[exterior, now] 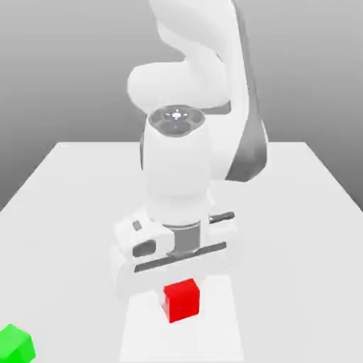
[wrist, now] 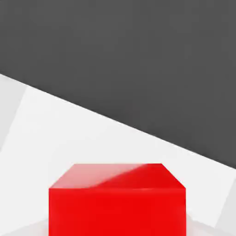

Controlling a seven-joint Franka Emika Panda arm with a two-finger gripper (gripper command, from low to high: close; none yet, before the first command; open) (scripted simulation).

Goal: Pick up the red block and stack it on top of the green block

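The red block (exterior: 182, 299) is directly under the white hand of my arm, near the table's front edge in the exterior view. My gripper (exterior: 181, 287) has come down over it and is shut on it. In the hand view the red block (wrist: 117, 198) looms very close, with its top face and one side showing. The green block (exterior: 15, 344) rests on the table at the exterior view's far lower left, well away from the red block and the hand. Whether the red block still touches the table I cannot tell.
The white table (exterior: 298, 213) stretches wide on both sides of the arm. The arm's thick white body (exterior: 184, 142) rises behind the hand. In the hand view the table edge (wrist: 138, 131) runs diagonally against a dark background.
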